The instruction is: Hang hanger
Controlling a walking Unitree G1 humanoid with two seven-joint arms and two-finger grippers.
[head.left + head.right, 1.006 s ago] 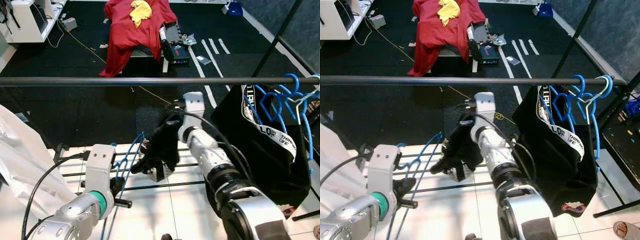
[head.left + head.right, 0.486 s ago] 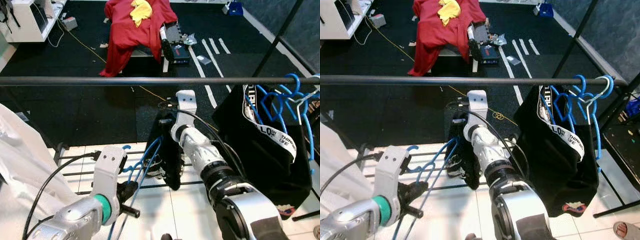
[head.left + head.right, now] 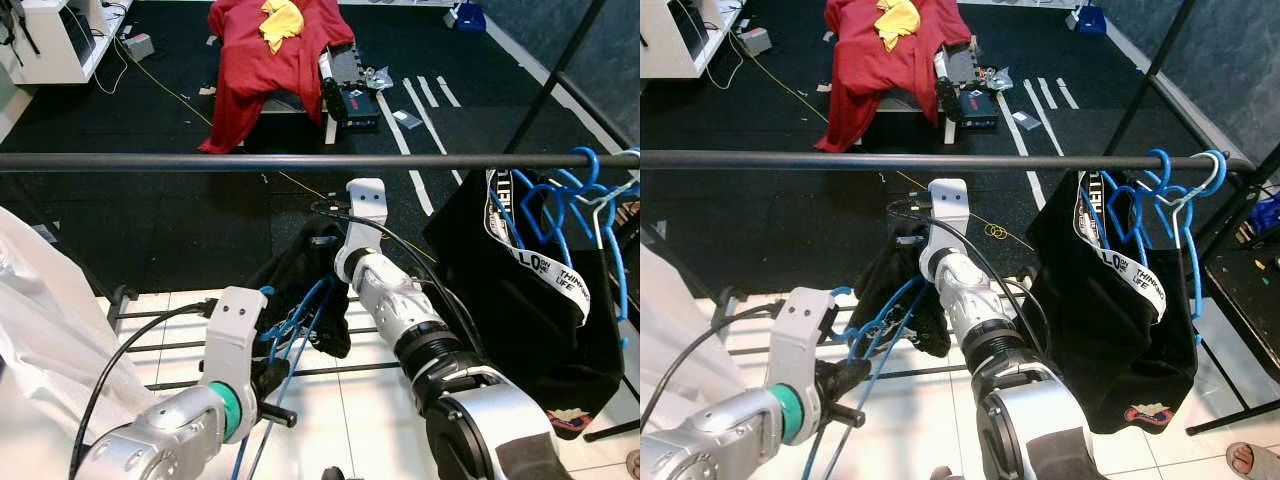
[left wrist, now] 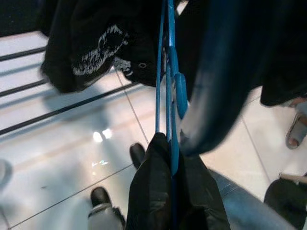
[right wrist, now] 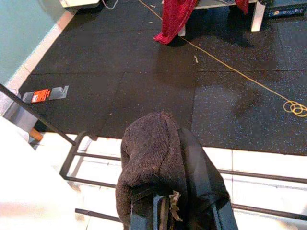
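A blue hanger (image 3: 297, 316) is clamped in my left gripper (image 4: 168, 143), which is shut on its lower part below the rail. The hanger's upper part is in front of a black garment (image 3: 300, 275). My right gripper (image 3: 325, 245) is shut on that garment, and the cloth drapes over its fingers (image 5: 165, 211). Both hang under the black clothes rail (image 3: 200, 161) that crosses the view. At the rail's right end, several blue hangers (image 3: 560, 195) carry a black garment with a white printed band (image 3: 530, 300).
White cloth (image 3: 40, 310) lies at my left. The rack's base bars (image 3: 150, 315) run over white floor tiles. Beyond is a black mat with a red cloth on a bench (image 3: 265, 60), cables and boxes. A diagonal rack strut (image 3: 560, 70) stands at the right.
My left gripper has carried the blue hanger to the right, in front of the black garment. My right gripper has shifted slightly left, and the garment now spreads behind the hanger's top.
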